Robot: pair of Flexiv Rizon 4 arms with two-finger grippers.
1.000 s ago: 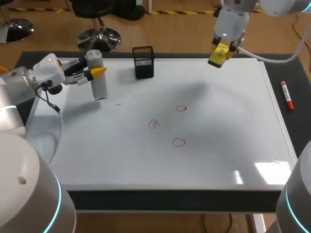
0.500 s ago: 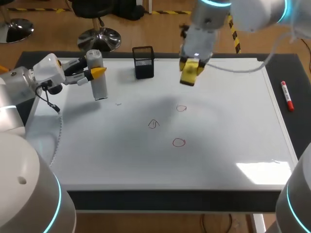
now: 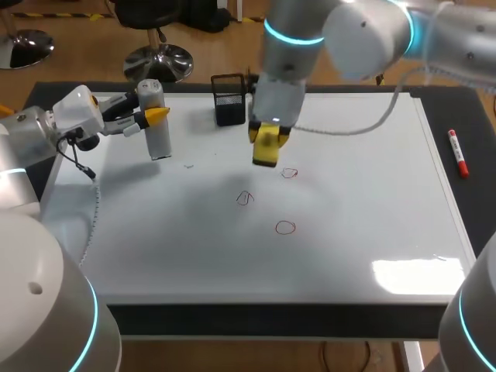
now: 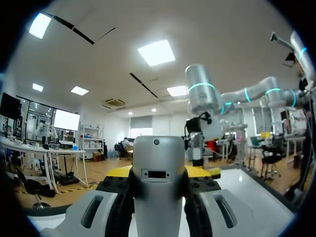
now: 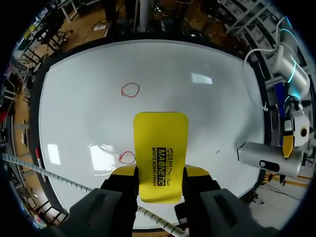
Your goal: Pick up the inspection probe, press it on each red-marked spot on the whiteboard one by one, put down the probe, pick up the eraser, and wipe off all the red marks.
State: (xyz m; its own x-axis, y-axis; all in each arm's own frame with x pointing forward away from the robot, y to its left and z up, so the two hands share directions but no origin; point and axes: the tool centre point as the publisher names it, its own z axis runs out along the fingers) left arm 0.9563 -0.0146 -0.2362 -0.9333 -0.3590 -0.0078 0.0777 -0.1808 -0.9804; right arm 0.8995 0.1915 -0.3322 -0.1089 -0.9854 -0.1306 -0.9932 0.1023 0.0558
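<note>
Our right gripper (image 3: 267, 133) clamps the yellow eraser (image 3: 266, 155) over the whiteboard (image 3: 372, 194) — our left gripper (image 3: 153, 113) grips the inspection probe (image 3: 160, 143)

**Right wrist view.** The eraser (image 5: 161, 155), clamped between the fingers of our right gripper (image 5: 160, 174), covers one red mark (image 5: 173, 112) almost wholly. Only a fleck of it shows at the eraser's far edge. We cannot tell whether the eraser's side also covers part of a second mark (image 5: 127, 157).

**Left wrist view.** The probe (image 4: 159, 177) fills the gap of our left gripper (image 4: 159, 174) and hides most of its yellow tips (image 4: 120, 171). The picture's edge cuts off the probe's lower end, so that end is unseen.

**Head view.** A grey speck (image 3: 188, 165) on the whiteboard is too small to identify. We cannot make out the contents of the black mesh holder (image 3: 229, 99).
</note>
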